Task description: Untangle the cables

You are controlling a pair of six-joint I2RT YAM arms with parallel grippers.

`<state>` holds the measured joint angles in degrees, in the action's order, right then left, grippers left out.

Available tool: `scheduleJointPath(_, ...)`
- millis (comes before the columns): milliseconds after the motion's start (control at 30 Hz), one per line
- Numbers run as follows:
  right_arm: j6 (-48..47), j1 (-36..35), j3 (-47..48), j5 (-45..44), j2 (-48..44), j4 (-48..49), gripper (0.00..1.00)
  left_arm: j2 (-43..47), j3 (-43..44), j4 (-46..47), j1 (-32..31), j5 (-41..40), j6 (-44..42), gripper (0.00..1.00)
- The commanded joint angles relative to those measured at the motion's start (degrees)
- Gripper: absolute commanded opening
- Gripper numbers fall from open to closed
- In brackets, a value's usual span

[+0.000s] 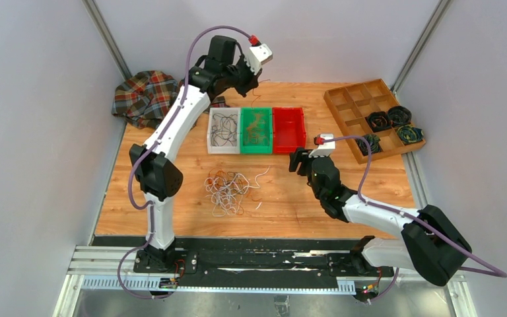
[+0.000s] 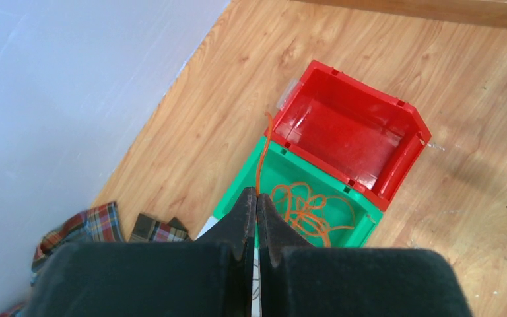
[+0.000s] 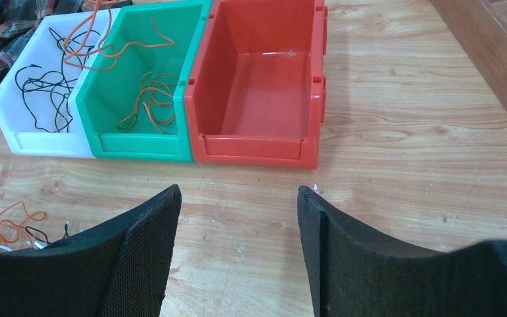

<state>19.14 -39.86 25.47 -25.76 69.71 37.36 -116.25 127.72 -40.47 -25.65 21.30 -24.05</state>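
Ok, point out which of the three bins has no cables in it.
The red bin, at the right end of the row. The white bin holds black cables, the green bin orange cables.

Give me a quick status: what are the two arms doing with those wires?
Left gripper shut on orange cable above green bin. Right gripper open, empty. Tangled cables on table. No obstruction seen.

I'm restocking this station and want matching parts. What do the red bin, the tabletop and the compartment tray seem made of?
Red bin: glossy moulded plastic, going by the sharp reflections on its floor.
Tabletop: wood or wood-look laminate, matte, with plank grain; which, I cannot tell.
Compartment tray: pale brown wood, probably; low sheen, thin divider slats.
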Motion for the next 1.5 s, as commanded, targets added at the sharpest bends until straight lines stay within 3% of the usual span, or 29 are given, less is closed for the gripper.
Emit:
scheduleJointPath(0, 1.2, 0.9, -0.5, -0.7, 0.4, 0.5, 0.65, 4.5, -3.5, 3.1, -0.3, -1.0, 0.7, 0.0)
scheduleJointPath(1100, 1.1, 2.5, -0.6, -0.9, -2.3, -1.0, 0.63, -9.1, -10.7, 8.6, -1.9, -7.9, 0.5, 0.01)
scheduleJointPath(1267, 3.3, 2.6, 0.5, -0.4, -2.0, -1.0, 0.62, -12.2, -12.4, 8.6, -4.8, -15.5, -5.7, 0.01)
scheduleJointPath(1467, 2.7, 2.6, 1.8, -0.4, -2.8, -2.5, 0.61, -16.0, -11.5, 7.6, -5.4, -20.2, -5.6, 0.01)
